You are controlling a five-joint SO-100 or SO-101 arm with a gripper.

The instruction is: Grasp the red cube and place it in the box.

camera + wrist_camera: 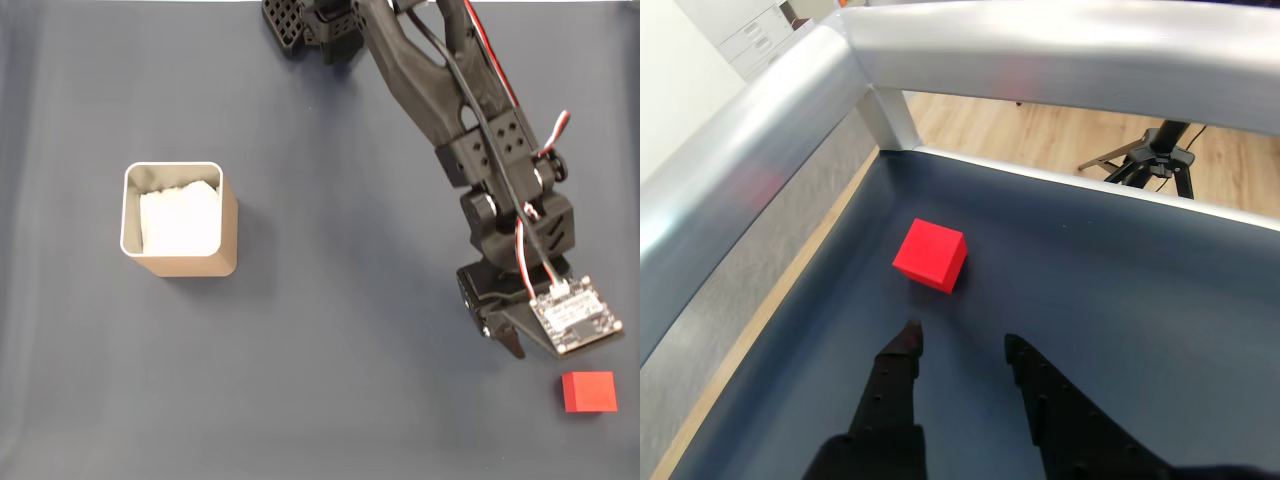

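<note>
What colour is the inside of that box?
White, within the tan box; the fixed view shows it best.

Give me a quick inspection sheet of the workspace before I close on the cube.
Surface: dark blue mat, flat, bare between things.
Cube: red, on the mat just ahead of the gripper, untouched.
Box: upright, open, white lining inside, far from the cube.
Clutter: nothing seen.
Gripper: open, empty, fingers pointing at the cube.
Cables: red, white and black wires run along the arm, clear of the mat.
Surroundings: metal rails, wooden floor, tripod.
</note>
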